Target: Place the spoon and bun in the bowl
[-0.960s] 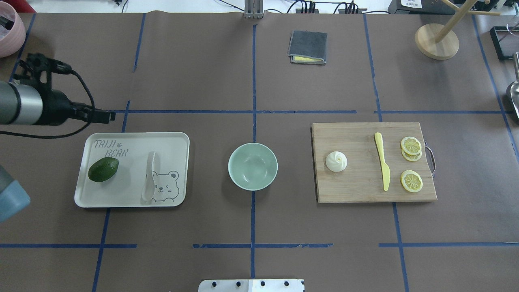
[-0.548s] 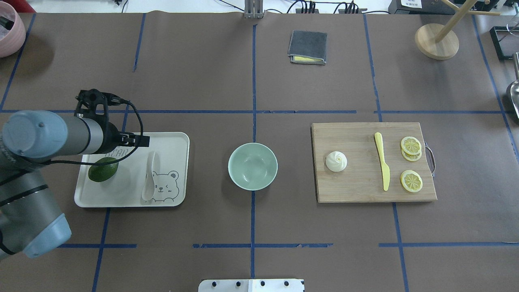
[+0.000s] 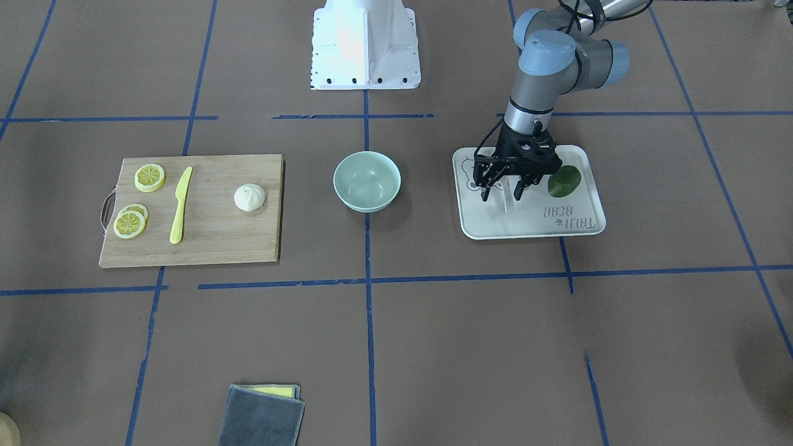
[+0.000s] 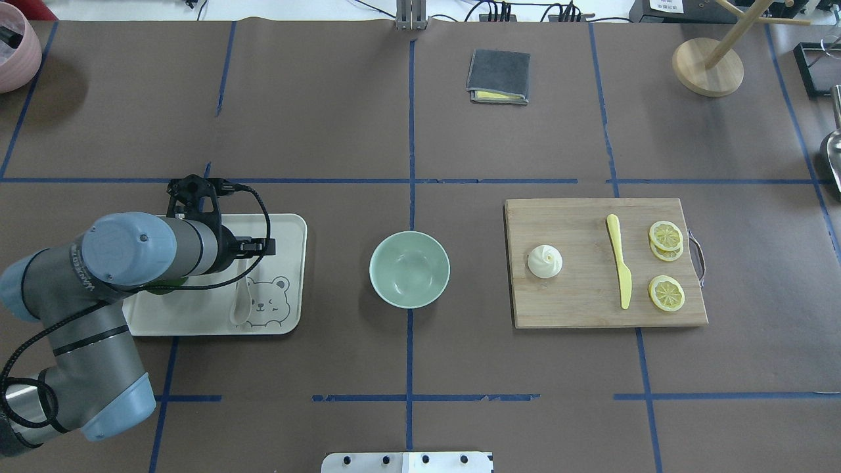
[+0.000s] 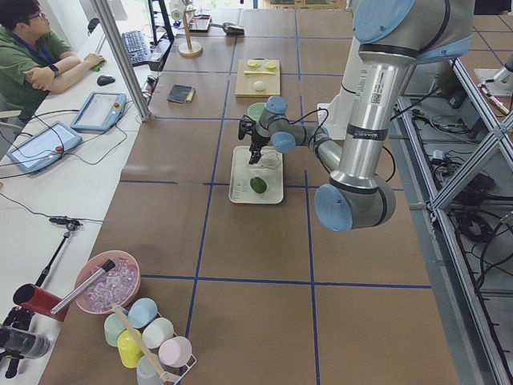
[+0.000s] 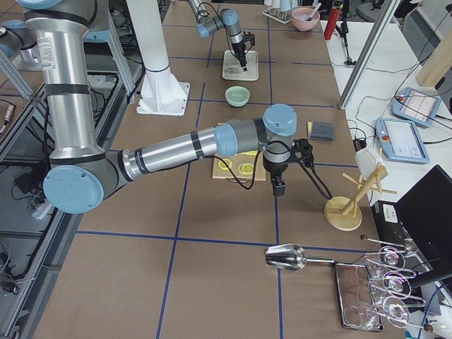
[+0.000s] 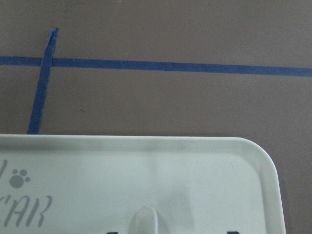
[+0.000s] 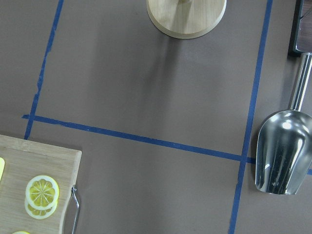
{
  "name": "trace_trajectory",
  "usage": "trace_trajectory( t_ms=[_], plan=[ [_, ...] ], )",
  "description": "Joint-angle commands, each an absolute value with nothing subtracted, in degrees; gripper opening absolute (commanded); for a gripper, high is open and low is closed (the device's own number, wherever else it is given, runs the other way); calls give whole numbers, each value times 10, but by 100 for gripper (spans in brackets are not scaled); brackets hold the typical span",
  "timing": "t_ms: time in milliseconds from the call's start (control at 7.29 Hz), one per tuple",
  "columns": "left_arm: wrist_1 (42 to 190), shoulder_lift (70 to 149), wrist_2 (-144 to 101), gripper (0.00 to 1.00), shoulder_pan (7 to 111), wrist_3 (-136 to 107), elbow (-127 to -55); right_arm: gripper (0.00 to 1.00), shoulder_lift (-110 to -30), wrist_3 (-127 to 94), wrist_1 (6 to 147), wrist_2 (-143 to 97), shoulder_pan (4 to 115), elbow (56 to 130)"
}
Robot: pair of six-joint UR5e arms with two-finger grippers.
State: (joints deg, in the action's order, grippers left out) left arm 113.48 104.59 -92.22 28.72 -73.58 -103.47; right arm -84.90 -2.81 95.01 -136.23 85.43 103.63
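The pale spoon (image 4: 240, 303) lies on the white bear tray (image 4: 292, 226), left of the mint-green bowl (image 4: 409, 269); its handle tip shows in the left wrist view (image 7: 145, 219). My left gripper (image 3: 502, 195) hangs open over the tray, one finger on each side of the spoon's handle end, not touching it. The white pleated bun (image 4: 545, 261) sits on the wooden cutting board (image 4: 578, 305), right of the bowl. The bowl is empty. My right gripper (image 6: 277, 187) shows only in the exterior right view and at the top edge of the left view, beyond the board's right end; I cannot tell if it is open.
A dark green avocado (image 3: 564, 180) lies on the tray beside my left gripper. A yellow knife (image 4: 619, 263) and lemon slices (image 4: 666, 292) lie on the board. A grey cloth (image 4: 499, 76), a wooden stand (image 4: 707, 67) and a metal scoop (image 8: 282, 156) are at the back and far right.
My left arm has swung in from the left over the tray, and its gripper now hangs above the spoon's handle. The spoon, bun and bowl have not moved.
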Motion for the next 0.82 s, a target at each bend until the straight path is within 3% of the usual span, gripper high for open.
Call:
trace_trajectory(
  t_ms=[0,685],
  plan=[
    [1135,1043,-921,70,287,-737,-1034,100,-849,-28,950,-1362,854,1036],
    [1136,1031,-922,70,285,-737,-1031,100,-849,-29,949,-1361,854,1035]
  ],
)
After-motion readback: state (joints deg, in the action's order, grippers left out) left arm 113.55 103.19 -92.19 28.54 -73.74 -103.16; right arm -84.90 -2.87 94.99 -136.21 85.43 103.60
